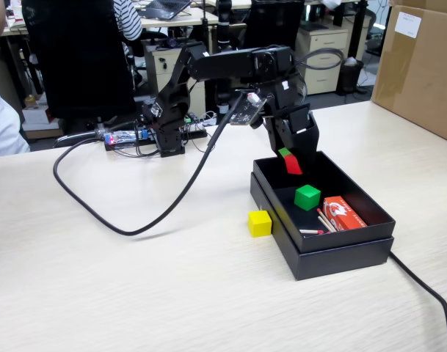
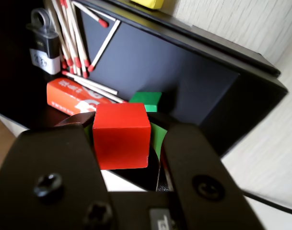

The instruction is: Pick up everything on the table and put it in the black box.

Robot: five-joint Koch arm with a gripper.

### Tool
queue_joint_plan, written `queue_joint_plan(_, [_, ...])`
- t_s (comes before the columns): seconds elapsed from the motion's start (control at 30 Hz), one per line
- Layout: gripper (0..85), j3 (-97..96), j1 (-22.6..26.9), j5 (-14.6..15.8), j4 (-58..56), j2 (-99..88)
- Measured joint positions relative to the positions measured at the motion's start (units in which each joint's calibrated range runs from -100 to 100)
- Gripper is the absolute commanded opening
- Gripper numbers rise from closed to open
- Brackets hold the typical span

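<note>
My gripper (image 1: pixel 291 158) hangs over the back left part of the black box (image 1: pixel 322 246), shut on the red cube (image 1: pixel 293 165), which sits tilted at the fingertips. In the wrist view the red cube (image 2: pixel 122 136) fills the space between the two black jaws of the gripper (image 2: pixel 131 132), with the box's dark wall (image 2: pixel 160 62) beyond. The green cube (image 1: pixel 307 196) (image 2: pixel 146 100) lies on the box floor just under it. The yellow cube (image 1: pixel 259 223) (image 2: pixel 146 3) stands on the table (image 1: pixel 135 293), touching or nearly touching the box's left wall.
A red-and-white matchbox (image 1: pixel 343 213) (image 2: pixel 69 93), loose matches (image 2: pixel 74 43) and a small padlock (image 2: pixel 42 43) lie in the box. A black cable (image 1: pixel 135 227) loops across the table on the left. A brown carton (image 1: pixel 421 66) stands at the back right.
</note>
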Motion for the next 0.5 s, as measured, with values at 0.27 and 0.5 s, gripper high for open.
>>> queue_joint_plan(0.27, [0.9,3.83,-0.34,0.00,0.00,12.04])
queue_joint_plan(0.5, [21.3,5.48,-1.07,-0.10,0.08,17.86])
